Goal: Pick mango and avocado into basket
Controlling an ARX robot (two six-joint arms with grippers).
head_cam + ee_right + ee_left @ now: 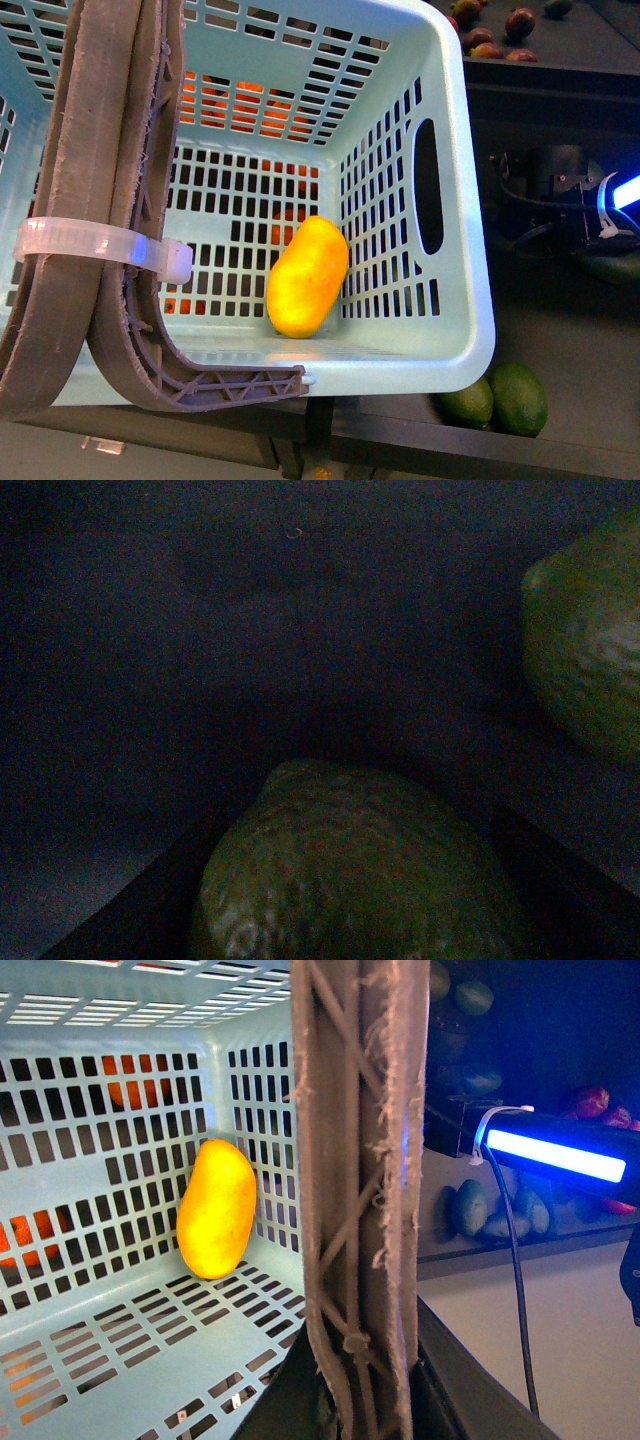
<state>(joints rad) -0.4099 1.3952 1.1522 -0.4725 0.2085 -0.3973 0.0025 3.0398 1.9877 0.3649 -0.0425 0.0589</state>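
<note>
Fingers: none clearly on show in any view, so spread or closed, I cannot tell for either arm. In the left wrist view dark shapes flank the handle [360,1160] at the bottom edge, perhaps the left ones around it. Mango [307,277] is in, lying on the basket [470,330] floor, centre frame. Now the avocado [350,880]: it fills the bottom centre of the dim right wrist view, just ahead of that camera, narrow end aimed up-frame, a second fruit [590,650] at the right edge. So the right arm [560,185] looks the nearer one. The front view adds what the wrist cannot: that arm sits right of the basket, with two green fruits [518,398] at lower right, outside the wall.
</note>
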